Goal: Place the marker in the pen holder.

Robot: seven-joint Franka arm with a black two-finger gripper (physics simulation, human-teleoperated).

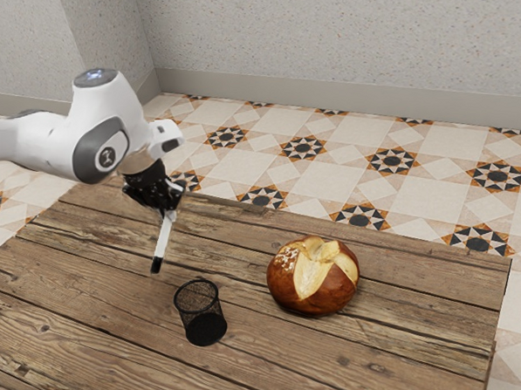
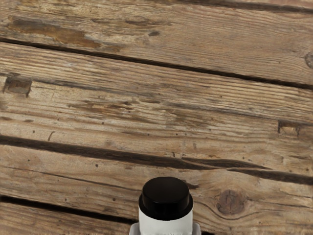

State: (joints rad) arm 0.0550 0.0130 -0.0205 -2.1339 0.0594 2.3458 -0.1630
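Note:
My gripper (image 1: 170, 212) is shut on the upper part of the white marker (image 1: 162, 239), which hangs above the table with its black end down and slightly tilted. In the wrist view the marker (image 2: 166, 226) shows its black end and white body, with light fingertip edges on both sides. The pen holder (image 1: 201, 313), a black mesh cup, stands upright on the table, below the marker and toward the exterior view's right. The marker and the cup are apart.
A round brown bread loaf (image 1: 313, 276) sits on the wooden table (image 1: 408, 344), to the exterior view's right of the pen holder. The table's far edge borders a patterned tile floor (image 1: 268, 173).

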